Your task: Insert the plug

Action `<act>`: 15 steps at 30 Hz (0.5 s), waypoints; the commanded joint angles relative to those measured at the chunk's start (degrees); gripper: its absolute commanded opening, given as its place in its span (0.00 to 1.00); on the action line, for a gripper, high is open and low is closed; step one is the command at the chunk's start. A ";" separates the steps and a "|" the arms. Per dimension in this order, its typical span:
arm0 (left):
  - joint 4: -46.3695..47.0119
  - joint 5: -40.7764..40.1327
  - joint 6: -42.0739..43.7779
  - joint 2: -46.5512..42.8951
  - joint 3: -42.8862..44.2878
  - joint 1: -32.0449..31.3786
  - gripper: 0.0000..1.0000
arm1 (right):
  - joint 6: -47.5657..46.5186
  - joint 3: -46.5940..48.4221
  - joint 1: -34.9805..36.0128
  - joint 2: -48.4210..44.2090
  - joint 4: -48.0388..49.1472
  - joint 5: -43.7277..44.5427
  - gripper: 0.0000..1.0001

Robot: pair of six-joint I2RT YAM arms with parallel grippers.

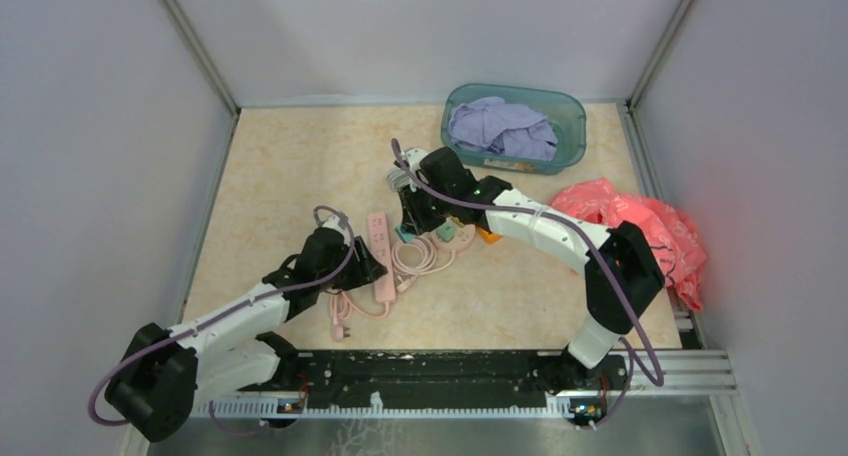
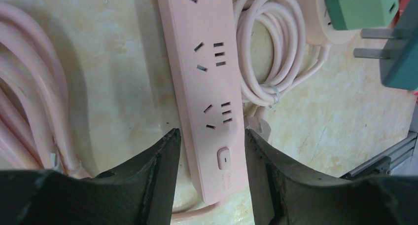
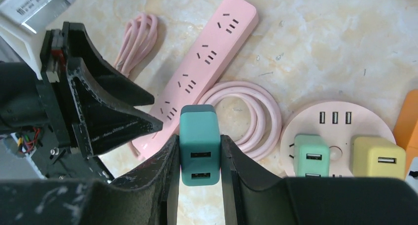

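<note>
Dark-teal cube plug (image 3: 199,143) is pinched in the right claw (image 3: 199,137) just beside the long pink plastic power strip (image 3: 207,57). The strip is straddled by the spread left claw (image 2: 212,132). By judgement, the prongs (image 2: 369,42) must next be aligned over a socket (image 2: 217,52).

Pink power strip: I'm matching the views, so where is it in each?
Top external: pink power strip centre-left, at the left gripper.
Left wrist: strip up the middle, between the fingers.
Right wrist: strip diagonal, upper middle, beyond the teal plug.
Shared landmark: coiled pink cord beside it.
</note>
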 commanded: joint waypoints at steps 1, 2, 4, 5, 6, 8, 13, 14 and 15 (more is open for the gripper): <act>0.90 4.12 -2.65 2.68 -0.81 0.16 0.54 | 2.63 5.75 2.33 2.68 -2.23 5.86 0.00; 1.19 4.50 -3.30 3.23 -1.06 0.18 0.51 | 3.32 6.75 2.67 3.65 -2.95 7.26 0.00; 2.44 5.08 -4.97 3.80 -2.27 0.18 0.45 | 5.01 8.96 3.18 5.26 -5.26 9.46 0.00; 3.47 5.56 -5.91 3.89 -2.96 0.18 0.42 | 5.99 10.24 3.20 6.17 -6.68 9.73 0.00; 4.63 6.24 -6.84 4.03 -3.70 0.18 0.40 | 6.86 11.51 3.20 7.14 -8.18 9.86 0.00; 7.17 7.67 -8.22 4.22 -4.78 0.01 0.37 | 8.54 14.00 3.30 9.20 -11.05 10.11 0.00; 10.12 8.59 -11.14 4.70 -6.33 -0.38 0.34 | 11.01 19.46 4.24 13.76 -16.31 10.81 0.00; 10.33 8.51 -11.84 4.64 -6.67 -0.47 0.34 | 11.24 20.25 4.51 14.44 -16.68 11.02 0.00; 10.43 8.37 -12.50 4.56 -6.93 -0.67 0.33 | 11.56 20.98 4.94 14.99 -16.90 11.64 0.00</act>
